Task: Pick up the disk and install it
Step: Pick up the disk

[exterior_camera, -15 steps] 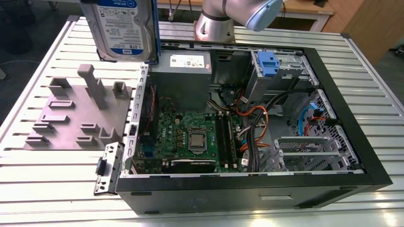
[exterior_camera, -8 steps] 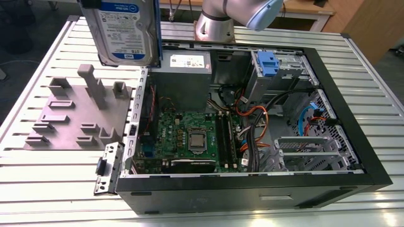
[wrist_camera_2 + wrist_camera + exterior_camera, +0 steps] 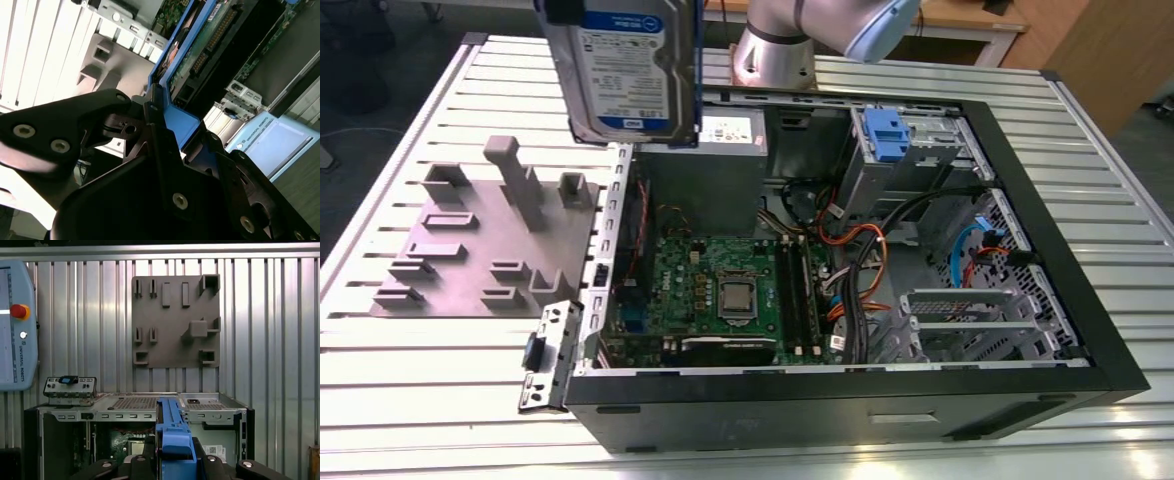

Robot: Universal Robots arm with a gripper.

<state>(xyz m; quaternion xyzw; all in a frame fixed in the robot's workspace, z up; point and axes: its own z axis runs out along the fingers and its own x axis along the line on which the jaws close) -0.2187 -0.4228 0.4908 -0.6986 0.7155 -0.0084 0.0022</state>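
Observation:
The disk [image 3: 624,70], a silver-grey drive with a white-and-blue label and blue side rails, hangs upright in the air above the rear-left corner of the open computer case [image 3: 1067,230] in the exterior view. In the second wrist view my gripper [image 3: 167,122] is shut on the disk's blue rail [image 3: 182,125], and the drive's circuit-board side [image 3: 210,40] stretches away from the black fingers [image 3: 107,107]. In the first wrist view the blue rail [image 3: 170,425] stands up between the black fingers [image 3: 220,465], above the case [image 3: 140,402].
The case lies on its side on a ribbed metal table [image 3: 427,400], showing motherboard [image 3: 720,290], cables and a drive bay with a blue tab [image 3: 887,135]. A grey fixture plate [image 3: 480,240] with upright pegs lies on the exterior view's left. A teach pendant [image 3: 15,325] lies beside the case.

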